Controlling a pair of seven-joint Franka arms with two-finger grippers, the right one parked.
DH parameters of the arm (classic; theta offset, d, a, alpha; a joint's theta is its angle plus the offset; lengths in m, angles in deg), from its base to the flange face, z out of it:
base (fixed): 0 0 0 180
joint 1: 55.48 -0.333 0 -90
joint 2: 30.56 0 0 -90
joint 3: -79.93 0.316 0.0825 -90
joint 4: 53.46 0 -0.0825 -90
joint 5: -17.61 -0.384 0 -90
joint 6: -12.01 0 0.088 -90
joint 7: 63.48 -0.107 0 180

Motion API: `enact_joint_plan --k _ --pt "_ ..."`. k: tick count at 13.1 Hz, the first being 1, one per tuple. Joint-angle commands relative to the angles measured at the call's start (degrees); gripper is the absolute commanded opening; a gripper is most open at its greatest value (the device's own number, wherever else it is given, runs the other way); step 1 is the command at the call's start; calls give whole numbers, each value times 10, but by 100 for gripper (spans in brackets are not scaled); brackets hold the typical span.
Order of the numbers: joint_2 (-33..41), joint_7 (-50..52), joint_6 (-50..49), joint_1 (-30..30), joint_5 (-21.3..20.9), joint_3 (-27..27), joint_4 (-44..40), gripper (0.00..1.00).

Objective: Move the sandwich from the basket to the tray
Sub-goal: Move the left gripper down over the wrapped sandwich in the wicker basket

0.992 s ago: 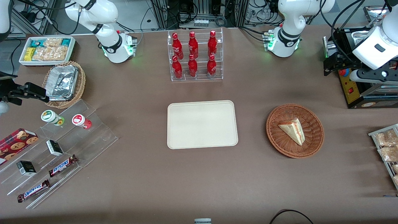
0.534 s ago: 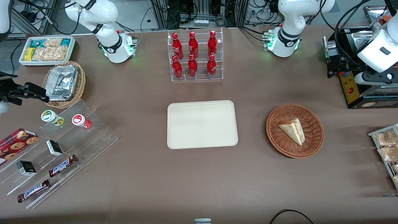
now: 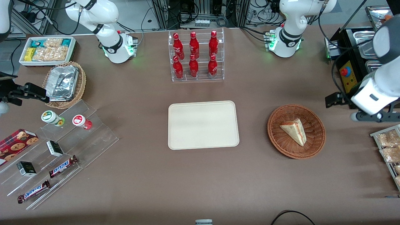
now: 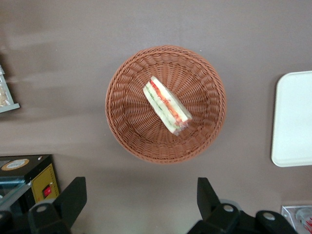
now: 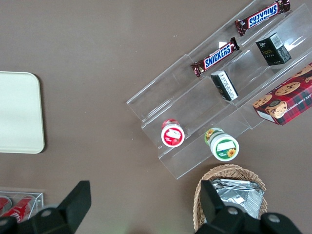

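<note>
This is a robotics lab dressed as a mock snack shop. White robot arm bases (image 3: 117,47) are bolted to a brown-covered table (image 3: 200,187), with tangled cables and metal racks (image 3: 200,12) at its edge farthest from the front camera. A black control box with a red emergency button (image 3: 345,72) sits at the working arm's end. A clear acrylic rack of red bottles (image 3: 195,56) and a stepped clear acrylic display of candy bars (image 3: 62,150) serve as stock. The gripper (image 4: 139,192) hangs spread above the table beside a round reddish-brown wicker basket (image 4: 122,122).

The basket (image 4: 122,117) is reddish-brown woven wicker, ribbed and rough. The sandwich (image 4: 166,105) shows soft pale bread, seemingly under a clear glossy wrap. The tray (image 3: 203,125) is cream, smooth and matt, likely plastic. The table (image 3: 200,181) has a dull brown cloth-like covering. The gripper (image 4: 139,207), well above the table and just beside the basket, has matt black fingers (image 4: 73,197) spread wide.
</note>
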Motion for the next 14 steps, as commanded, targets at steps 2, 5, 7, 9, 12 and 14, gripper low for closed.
enact_joint_plan --k 2,5,7,9,12,14 --pt "2 43 79 0 -8 4 72 100" --pt "-9 139 136 2 -8 3 112 100" --pt "-8 195 188 7 -8 3 150 100" --pt "-9 237 244 8 -7 2 188 100" --pt "-10 278 335 12 -8 -1 247 100" --pt "-22 316 389 25 -8 -1 279 100"
